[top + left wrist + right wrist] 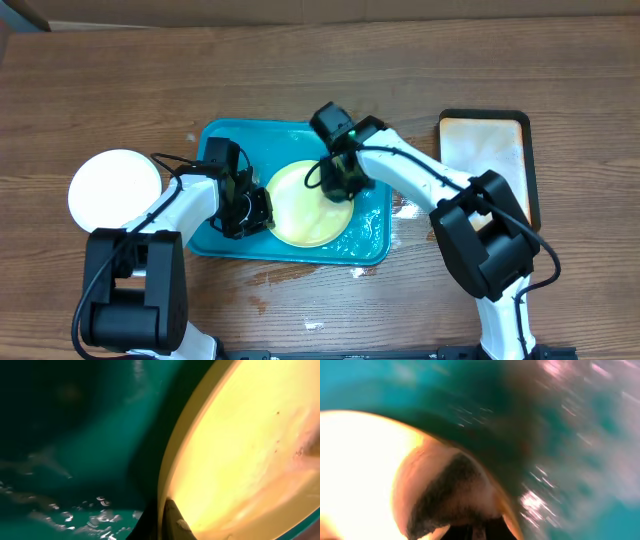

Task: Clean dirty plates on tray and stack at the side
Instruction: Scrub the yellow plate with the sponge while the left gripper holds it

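One pale yellow plate [305, 215] lies in the teal tray [370, 235] at the middle of the bench [100, 80]. We see the left fingers [252, 212] at the plate's left rim. In the left wrist view the rim runs between them, so they are pinching it, one fingertip [175, 521] resting on the plate's upper face. The right fingers [340, 185] are down over the plate's far right part. Their wrist view is blurred, with a dark brownish patch [452, 495] against the plate, but they are closed. Water drops [95, 520] speckle the tray floor. Toward the left edge sits a white plate [113, 187], and toward the right edge a black-rimmed tray [485, 155].
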`<action>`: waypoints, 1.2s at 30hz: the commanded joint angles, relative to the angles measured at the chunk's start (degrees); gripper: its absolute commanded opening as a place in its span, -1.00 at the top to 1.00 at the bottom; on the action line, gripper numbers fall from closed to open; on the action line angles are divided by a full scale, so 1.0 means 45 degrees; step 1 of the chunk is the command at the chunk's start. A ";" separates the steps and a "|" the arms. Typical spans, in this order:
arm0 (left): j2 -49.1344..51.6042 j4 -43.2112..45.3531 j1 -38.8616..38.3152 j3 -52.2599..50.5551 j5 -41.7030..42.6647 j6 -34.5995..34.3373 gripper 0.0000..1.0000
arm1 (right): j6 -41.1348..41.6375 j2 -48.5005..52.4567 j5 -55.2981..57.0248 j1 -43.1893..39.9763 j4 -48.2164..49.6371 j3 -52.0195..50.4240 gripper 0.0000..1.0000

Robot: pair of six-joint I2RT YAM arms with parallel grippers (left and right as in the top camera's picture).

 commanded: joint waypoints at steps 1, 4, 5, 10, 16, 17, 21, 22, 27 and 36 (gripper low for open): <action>0.0471 -0.0316 0.0058 -0.0432 -0.1613 0.0597 0.92 | -0.0107 0.0398 -0.3410 -0.0141 0.1637 -0.0068 0.92; 0.0471 -0.0447 0.0053 -0.0432 -0.1613 0.0753 0.92 | 0.1812 0.0398 -0.4342 0.0073 0.3075 -0.0068 0.92; 0.0471 -0.0476 0.0053 -0.0432 -0.1613 0.0801 0.92 | 0.2254 0.0398 -0.4337 0.0151 0.3308 -0.0068 0.92; 0.0471 -0.0525 0.0053 -0.0432 -0.1608 0.0933 0.92 | 0.2880 0.0398 -0.4235 0.0695 0.3449 -0.0073 0.92; 0.0471 -0.0510 0.0053 -0.0432 -0.1598 0.0976 0.92 | 0.2866 0.0398 -0.3206 0.1603 0.2288 -0.0097 0.92; 0.0471 -0.0510 0.0053 -0.0432 -0.1603 0.0976 0.92 | 0.2871 0.0403 -0.2977 0.1753 0.2147 -0.0117 0.92; 0.0471 -0.0505 0.0053 -0.0427 -0.1506 0.0976 0.92 | 0.2875 0.0403 -0.1841 0.2103 0.1511 -0.0185 0.92; 0.0471 -0.0515 0.0053 -0.0427 -0.1418 0.0981 0.92 | 0.2880 0.0403 -0.1379 0.2108 0.1292 -0.0194 0.92; 0.0471 -0.0675 0.0053 -0.0432 -0.1370 0.1020 0.92 | 0.3793 0.0403 0.1603 0.1753 -0.0447 -0.0194 0.92; 0.0471 -0.0835 0.0053 -0.0432 -0.1375 0.1171 0.92 | 0.4002 0.0403 0.4935 0.0398 -0.2603 -0.0194 0.92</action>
